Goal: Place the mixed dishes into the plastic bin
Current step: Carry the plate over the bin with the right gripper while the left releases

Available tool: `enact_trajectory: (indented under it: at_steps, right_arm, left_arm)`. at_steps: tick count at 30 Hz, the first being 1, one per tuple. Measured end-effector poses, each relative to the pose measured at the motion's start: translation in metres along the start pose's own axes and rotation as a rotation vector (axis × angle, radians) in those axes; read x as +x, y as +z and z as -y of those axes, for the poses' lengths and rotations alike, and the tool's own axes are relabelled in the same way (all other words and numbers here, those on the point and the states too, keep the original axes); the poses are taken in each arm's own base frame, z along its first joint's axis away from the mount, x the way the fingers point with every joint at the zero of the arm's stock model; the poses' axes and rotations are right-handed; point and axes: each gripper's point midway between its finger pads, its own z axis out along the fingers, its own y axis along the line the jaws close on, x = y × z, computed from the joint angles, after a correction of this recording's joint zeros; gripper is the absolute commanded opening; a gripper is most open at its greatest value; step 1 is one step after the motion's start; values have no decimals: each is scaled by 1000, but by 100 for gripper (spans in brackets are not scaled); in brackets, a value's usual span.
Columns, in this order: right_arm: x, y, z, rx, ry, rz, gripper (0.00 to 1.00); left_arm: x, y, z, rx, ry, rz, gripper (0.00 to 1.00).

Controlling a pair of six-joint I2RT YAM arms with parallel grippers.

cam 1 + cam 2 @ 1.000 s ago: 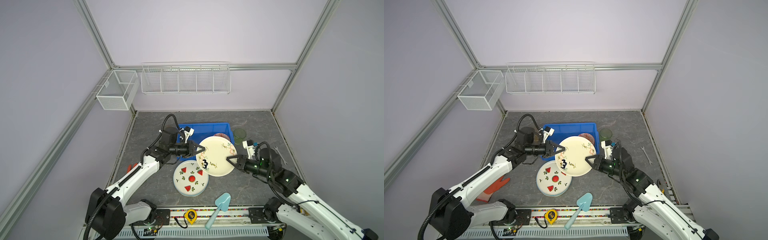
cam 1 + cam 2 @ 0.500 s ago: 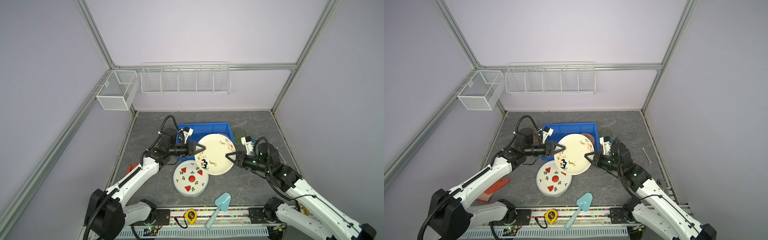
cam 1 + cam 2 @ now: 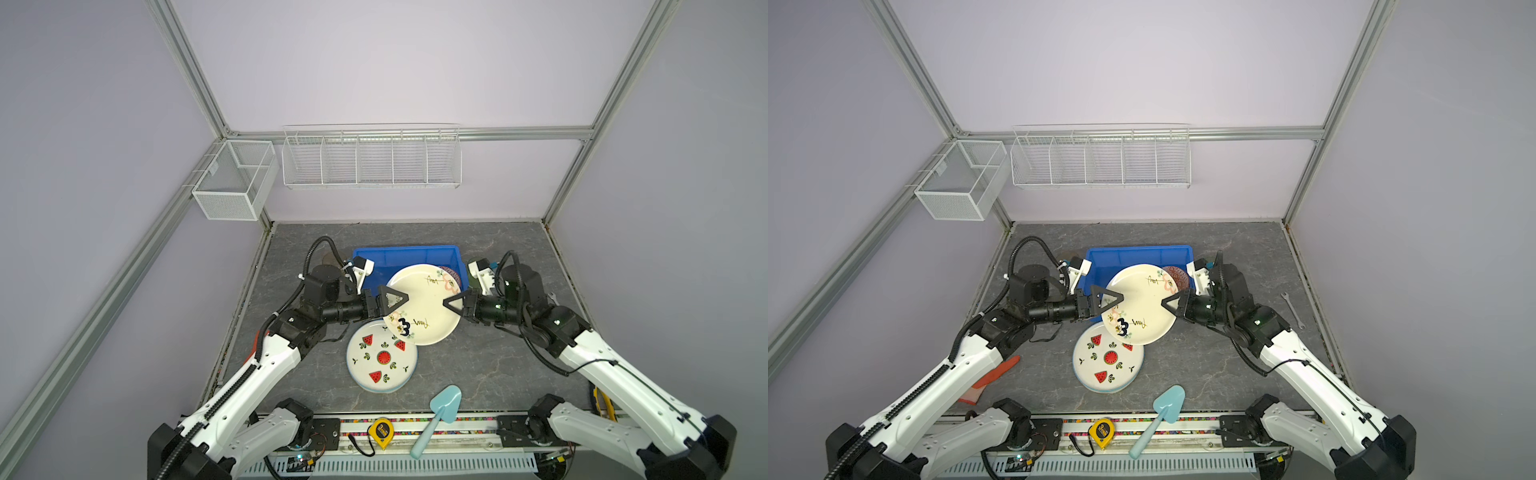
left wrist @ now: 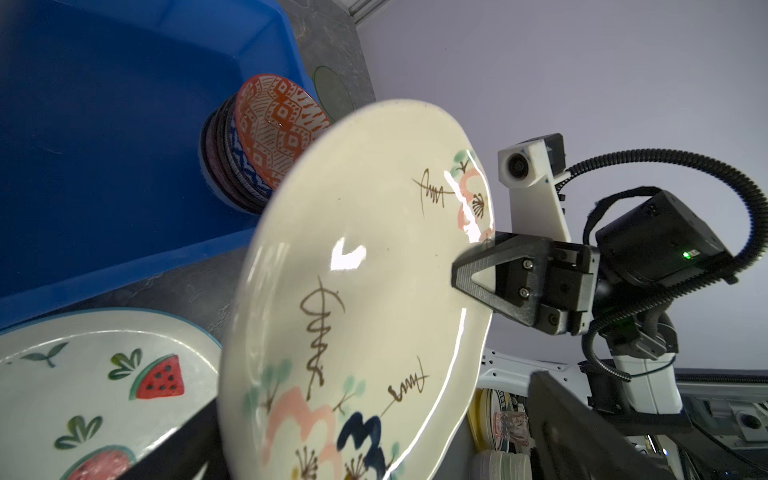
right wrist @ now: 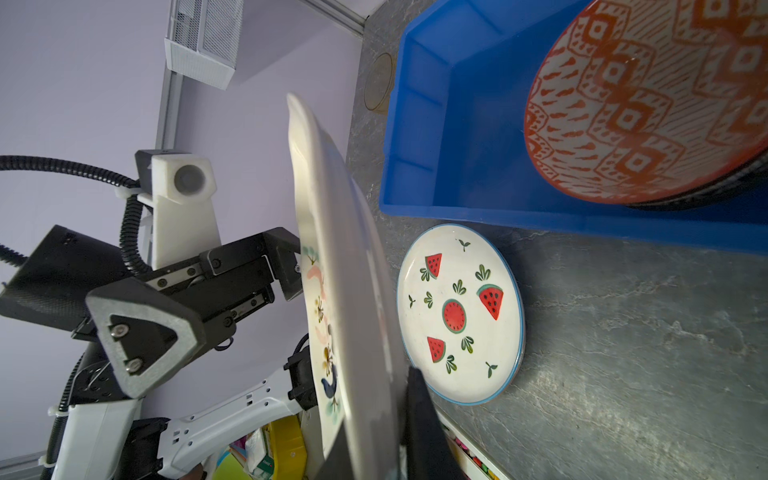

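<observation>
watermelon plate below cream plate, bowl stack in bin

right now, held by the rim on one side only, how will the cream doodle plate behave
The cream plate looks like rigid glazed ceramic: it likely won't flex but would probably chip if dropped. Its glossy glare suggests a slippery rim, so the right gripper, pinching one edge, may let it pivot. The left gripper stands open.

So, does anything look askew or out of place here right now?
Yes: the cream plate hangs tilted in the air, over the near rim of the blue bin. Only the right gripper pinches its edge; the left gripper has its fingers open at the opposite edge.
</observation>
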Motion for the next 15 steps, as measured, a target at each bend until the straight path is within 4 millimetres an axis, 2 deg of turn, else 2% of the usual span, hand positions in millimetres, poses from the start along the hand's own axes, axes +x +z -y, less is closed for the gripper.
enact_trajectory:
  at_steps: [5,10,15]
  right_arm:
    - [-14,10,-4,16,-28,-21,6]
    - [-28,26,9,66,-19,-55,6]
    - [-50,40,14,96,-28,-80,6]
  left_arm:
    - [1,-28,1,-53,12,78,99]
    - [1,-61,2,-94,21,172,99]
    - [9,-82,-4,-145,9,220,100]
